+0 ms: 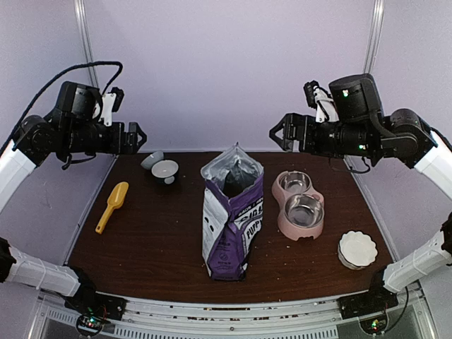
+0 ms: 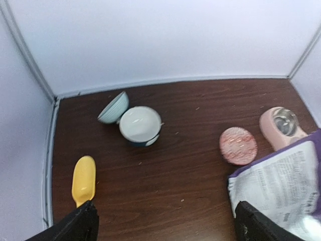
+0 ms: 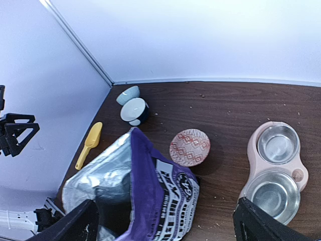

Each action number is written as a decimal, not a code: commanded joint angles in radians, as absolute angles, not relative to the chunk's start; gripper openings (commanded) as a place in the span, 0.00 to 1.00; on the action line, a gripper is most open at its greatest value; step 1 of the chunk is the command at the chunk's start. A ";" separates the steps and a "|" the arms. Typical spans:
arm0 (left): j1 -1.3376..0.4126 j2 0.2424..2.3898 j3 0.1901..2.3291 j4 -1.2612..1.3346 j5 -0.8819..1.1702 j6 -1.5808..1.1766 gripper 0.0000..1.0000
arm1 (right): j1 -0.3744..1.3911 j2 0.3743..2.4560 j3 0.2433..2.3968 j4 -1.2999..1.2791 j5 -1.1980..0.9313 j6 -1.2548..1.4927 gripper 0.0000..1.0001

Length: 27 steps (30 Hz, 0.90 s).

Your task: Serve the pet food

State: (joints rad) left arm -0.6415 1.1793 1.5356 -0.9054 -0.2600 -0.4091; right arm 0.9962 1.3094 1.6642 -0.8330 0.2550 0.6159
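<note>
No pet food shows in any view; the dark mouth of the open purple bag (image 1: 229,226) reveals nothing inside. The bag stands upright mid-table (image 3: 150,186). Right of it sits the pink double feeder (image 1: 282,224) with two bare steel bowls (image 3: 299,175). A yellow scoop (image 1: 112,206) lies at the left (image 2: 84,179). My left gripper (image 1: 138,136) hangs open, high over the back left (image 2: 165,221), with nothing between its fingers. My right gripper (image 1: 277,133) is open too, high over the back right, looking down on the bag (image 3: 165,221).
A white bowl (image 2: 140,124) and a tipped pale blue bowl (image 2: 113,108) sit at the back left. A red patterned bowl (image 3: 189,147) stands behind the bag. A white scalloped dish (image 1: 357,248) is at the front right. Walls close in the table.
</note>
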 commanded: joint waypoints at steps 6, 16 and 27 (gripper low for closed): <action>-0.101 1.240 1.185 -0.730 0.031 -0.277 0.97 | 0.857 1.184 1.349 -0.647 0.074 0.690 0.95; 0.118 1.578 1.218 -0.625 0.031 -0.237 0.81 | 0.824 1.105 1.222 -0.578 0.052 0.737 0.95; 0.118 1.779 1.279 -0.597 0.005 -0.226 0.60 | 0.803 1.133 1.219 -0.534 0.017 0.744 0.96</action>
State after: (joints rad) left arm 0.1162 1.7401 1.2419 -0.6407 0.0048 -0.2401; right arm 0.8143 1.1156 1.2289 -0.5777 0.0452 0.7334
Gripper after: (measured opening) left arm 0.607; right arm 0.954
